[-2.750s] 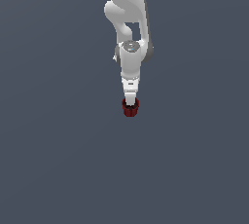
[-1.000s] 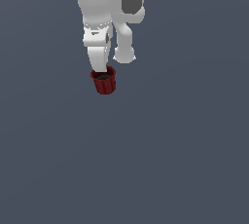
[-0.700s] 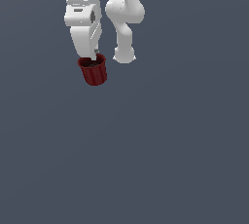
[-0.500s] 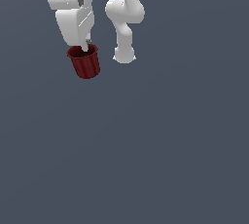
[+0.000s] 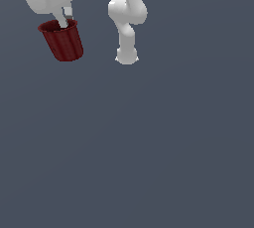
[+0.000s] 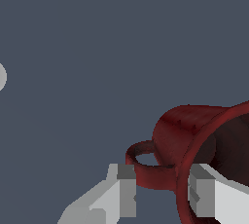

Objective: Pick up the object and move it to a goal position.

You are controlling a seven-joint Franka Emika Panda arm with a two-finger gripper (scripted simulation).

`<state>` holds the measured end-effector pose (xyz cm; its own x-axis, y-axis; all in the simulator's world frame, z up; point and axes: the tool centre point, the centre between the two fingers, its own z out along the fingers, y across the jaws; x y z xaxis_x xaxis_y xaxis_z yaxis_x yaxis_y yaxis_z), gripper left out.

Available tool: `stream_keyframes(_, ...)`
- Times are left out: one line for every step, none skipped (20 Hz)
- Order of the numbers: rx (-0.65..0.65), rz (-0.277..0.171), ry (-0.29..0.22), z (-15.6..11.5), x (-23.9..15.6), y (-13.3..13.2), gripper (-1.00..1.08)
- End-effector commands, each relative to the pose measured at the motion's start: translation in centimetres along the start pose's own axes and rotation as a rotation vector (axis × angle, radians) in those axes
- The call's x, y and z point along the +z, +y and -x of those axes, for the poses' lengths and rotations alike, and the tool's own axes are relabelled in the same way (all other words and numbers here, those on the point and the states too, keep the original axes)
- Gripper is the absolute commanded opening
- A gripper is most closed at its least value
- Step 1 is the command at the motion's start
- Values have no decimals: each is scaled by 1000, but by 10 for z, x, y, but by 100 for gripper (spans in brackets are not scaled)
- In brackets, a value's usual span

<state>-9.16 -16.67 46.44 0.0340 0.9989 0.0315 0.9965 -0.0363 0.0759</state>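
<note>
- The dark red cup (image 5: 62,40) sits high in the exterior view, toward eleven o'clock from the picture's centre, hanging clear of the flat grey ground (image 5: 149,147) with nothing under it.
- It is tilted a little: its open rim faces up and slightly toward the exterior view's left, and its narrower base points down toward five o'clock. The sides show vertical ribs.
- The gripper (image 5: 66,20) comes down onto the cup from the white hand at the frame's upper left — one pale finger (image 5: 62,21) reaches over the rim and into the dark hollow, at about twelve o'clock on the cup's mouth.
- In the wrist view the cup (image 6: 187,135) shows a small loop handle (image 6: 146,162) on its side, and the gripper (image 6: 160,189) straddles the wall next to it: one finger (image 6: 124,191) lies outside, beside the handle, and the other finger (image 6: 206,191) lies inside the hollow.
- The jaws are well apart, with the cup's handle and the wall beside it held between them — the cup is held, not merely touched.
- The rest of the white arm (image 5: 127,16) stands at about twelve o'clock from the centre of the exterior view, well apart from the cup on that view's right, its lower end a rounded white base (image 5: 126,56).
- A pale rounded shape (image 6: 2,76) shows at the wrist picture's edge; what it is cannot be told.
</note>
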Motion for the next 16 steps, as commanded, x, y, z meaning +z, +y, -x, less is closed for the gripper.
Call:
stream_keyframes(0, 3, -2, 8, -17, 4, -100)
stream_keyframes(0, 3, -2, 10, -23, 6, -100)
stream_keyframes(0, 3, -2, 12, -27, 7, -100)
stream_keyframes(0, 3, -2, 14, -32, 8, -100)
stream_keyframes(0, 3, -2, 16, -36, 9, -100)
stream_keyframes(0, 3, -2, 18, -39, 11, -100)
stream_keyframes(0, 3, -2, 20, -42, 12, -100)
stream_keyframes(0, 3, -2, 21, -45, 13, -100)
stream_keyframes(0, 3, -2, 22, -48, 13, -100)
stream_keyframes(0, 3, -2, 23, -50, 14, -100)
stream_keyframes(0, 3, -2, 24, -52, 15, -100)
stream_keyframes(0, 3, -2, 25, -54, 15, -100)
stream_keyframes(0, 3, -2, 26, -55, 16, -100)
stream_keyframes(0, 3, -2, 26, -57, 16, -100)
stream_keyframes(0, 3, -2, 27, -57, 17, -100)
stream_keyframes(0, 3, -2, 27, -58, 17, -100)
